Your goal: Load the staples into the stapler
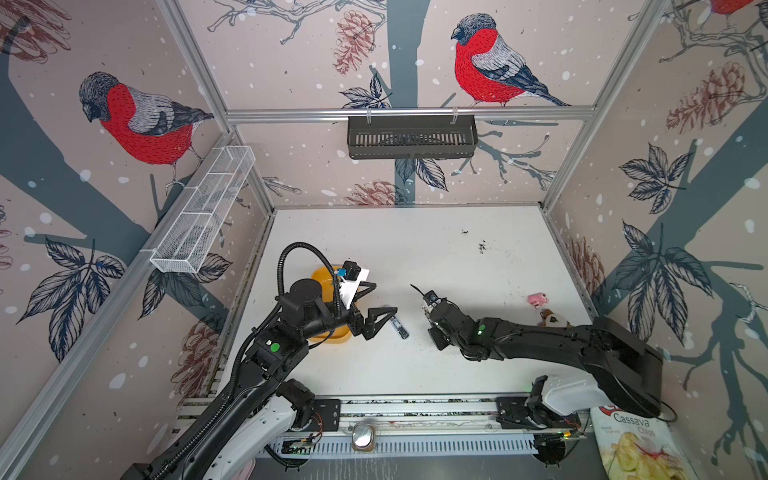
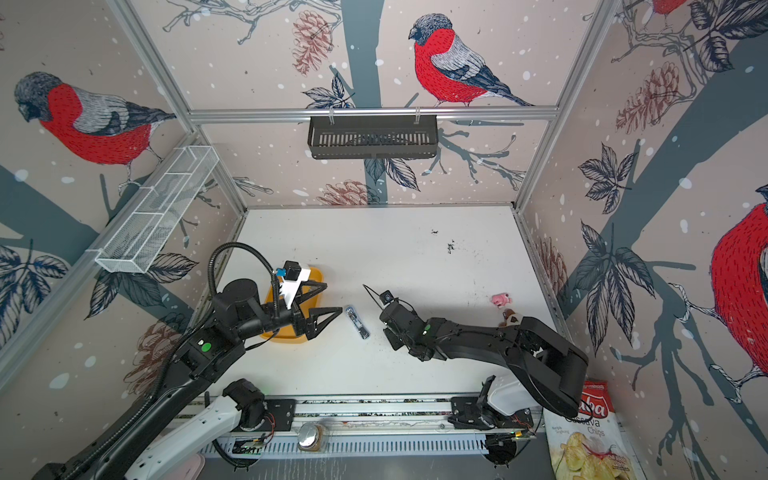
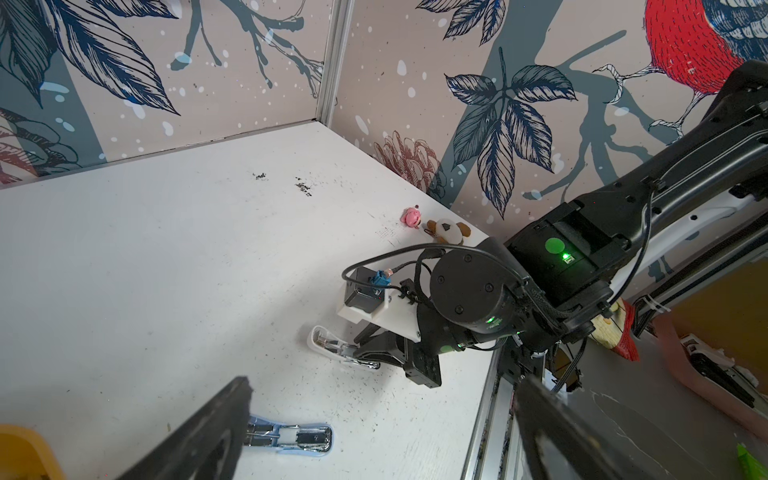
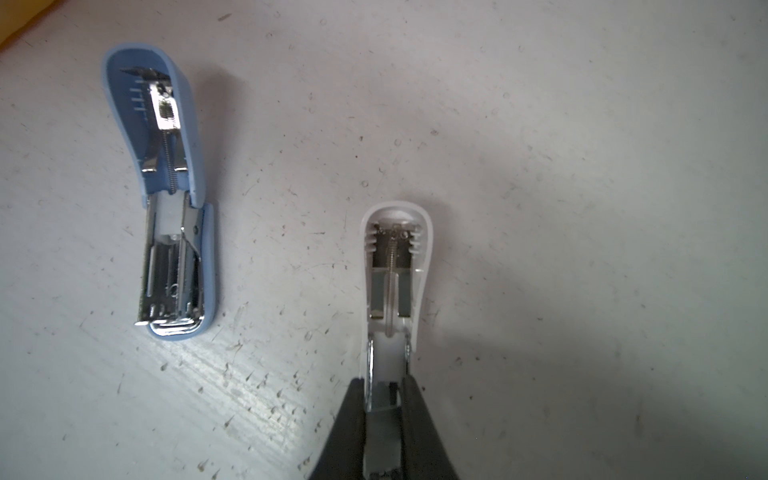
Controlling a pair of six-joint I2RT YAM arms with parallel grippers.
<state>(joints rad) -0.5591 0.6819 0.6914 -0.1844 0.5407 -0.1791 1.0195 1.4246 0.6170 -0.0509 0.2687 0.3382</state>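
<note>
Two small staplers show. A blue stapler (image 1: pixel 400 327) (image 2: pixel 358 322) (image 4: pixel 166 208) (image 3: pixel 291 436) lies opened out flat on the white table, its metal channel facing up. A white stapler (image 4: pixel 395 270) (image 3: pixel 322 338), also hinged open, is held low over the table by its metal base, with my right gripper (image 4: pixel 384 386) (image 3: pixel 361 353) (image 1: pixel 432 320) shut on it. My left gripper (image 1: pixel 386 296) (image 2: pixel 333 297) (image 3: pixel 382 384) stands wide open just left of the blue stapler, with nothing between its fingers. The staples are out of view. My left arm covers most of the yellow tray (image 1: pixel 322 276) (image 2: pixel 316 276).
A pink toy (image 1: pixel 538 299) and a brown-and-white plush (image 1: pixel 550 319) sit near the table's right edge. Dark specks (image 1: pixel 482 247) dot the far right part of the table. A chips bag (image 1: pixel 631 440) lies off the front right corner. A black basket (image 1: pixel 411 137) hangs on the back wall.
</note>
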